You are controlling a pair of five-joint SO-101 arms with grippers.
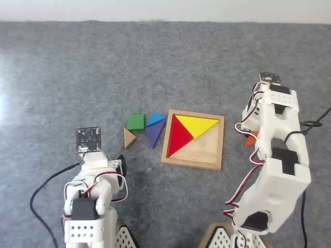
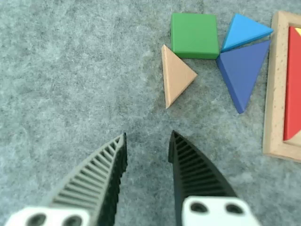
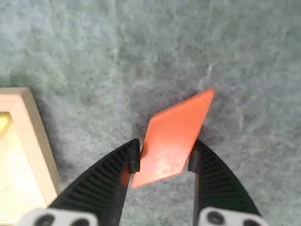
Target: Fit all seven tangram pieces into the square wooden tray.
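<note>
Hovering nearest, left jaws are spread w/ nothing between them, just short of the tan triangle [image 2: 176, 75]. Beyond it sit the green square [image 2: 194, 35], light-blue triangle [image 2: 243, 30] and dark-blue triangle [image 2: 242, 70], all on the grey worktop [image 1: 77, 67] beside the tray [image 1: 192, 163]. Tray holds the red triangle [image 1: 179, 135] & yellow triangle [image 1: 196, 125]; rest is bare wood. On the tray's other side, right jaws pinch the orange parallelogram [image 3: 174, 139] just outside the rim. Risk, imo: slanted sides give a poor seat, so the piece could twist or slip en route, and a low carry could catch the rim or nudge red/yellow. Right wrist view gives the pinch plainly. High view has the arm covering most of that piece, but gives tray fill & the loose pieces' layout.
</note>
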